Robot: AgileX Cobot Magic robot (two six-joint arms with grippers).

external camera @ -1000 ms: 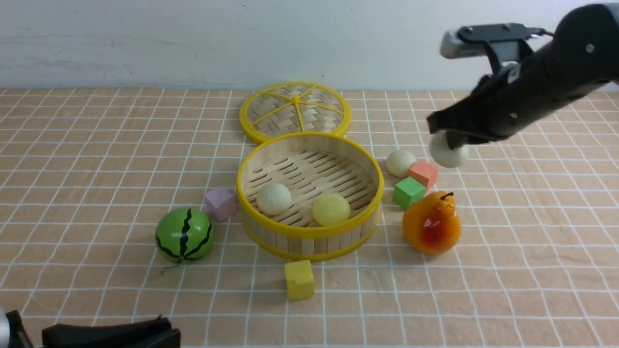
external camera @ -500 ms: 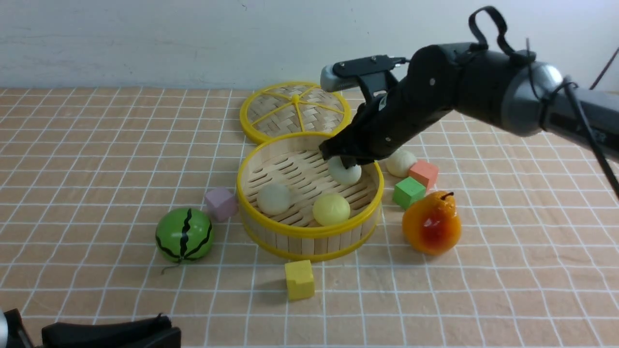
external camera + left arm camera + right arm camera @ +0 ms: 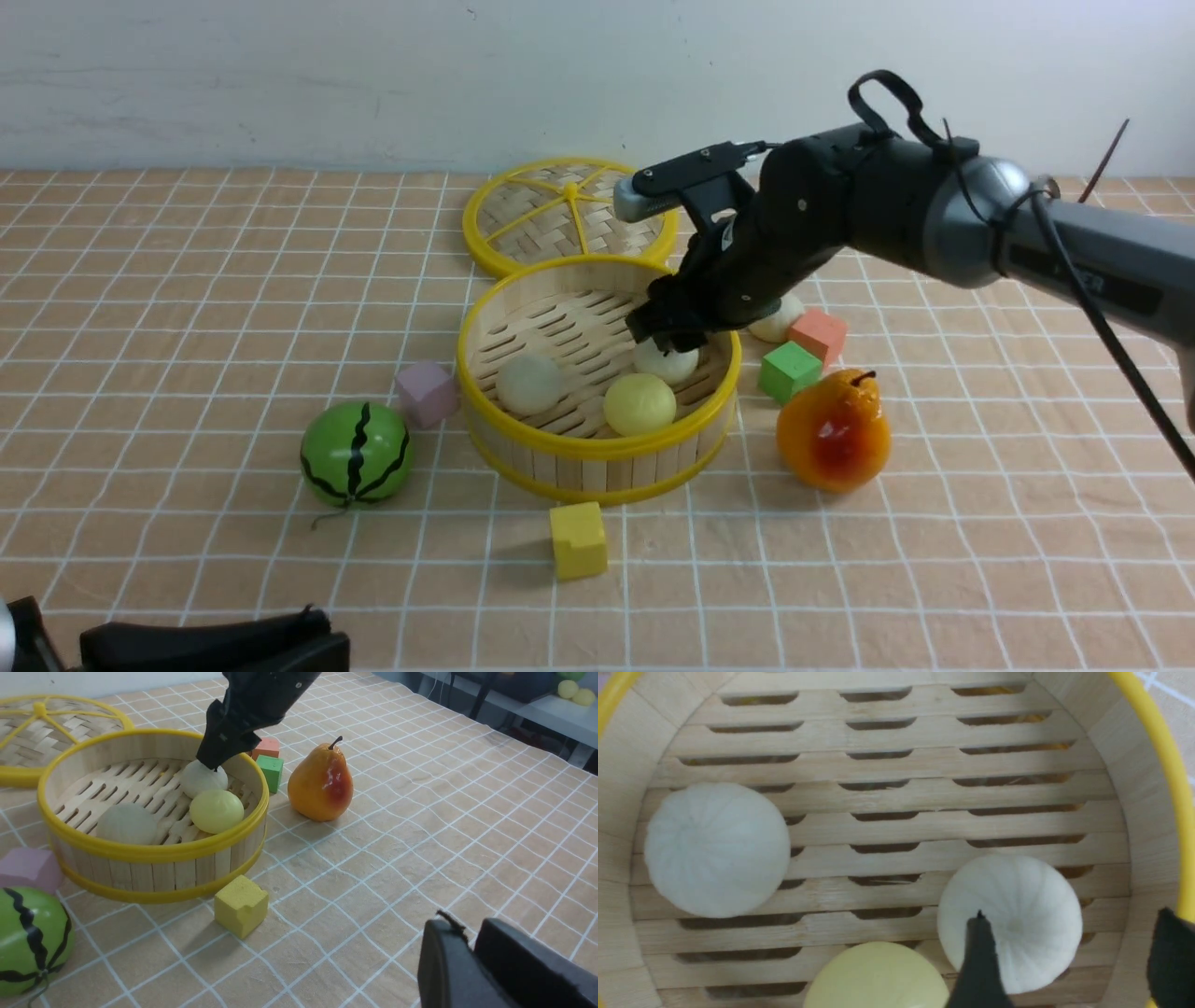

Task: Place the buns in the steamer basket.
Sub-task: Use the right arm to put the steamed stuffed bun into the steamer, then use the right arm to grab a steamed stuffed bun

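The steamer basket (image 3: 597, 455) stands mid-table with three buns on its slatted floor: an off-white one (image 3: 529, 383), a pale yellow one (image 3: 639, 403) and an off-white one (image 3: 667, 362) at the right wall. My right gripper (image 3: 665, 338) hovers just over that last bun (image 3: 1013, 919), open, one finger still over it and the other clear of it. A fourth off-white bun (image 3: 780, 322) lies outside, half hidden behind the right arm. My left gripper (image 3: 467, 933) is raised at the near left edge, shut and empty.
The woven lid (image 3: 569, 215) lies behind the basket. A watermelon ball (image 3: 356, 454) and pink cube (image 3: 426, 394) sit to its left, a yellow cube (image 3: 578, 539) in front, and green (image 3: 789, 371) and orange (image 3: 818, 335) cubes plus a pear (image 3: 833, 429) to its right.
My right arm carried an off-white bun leftward from above the cubes into the basket, lowered it and opened, leaving it on the slats. The left arm stayed still.
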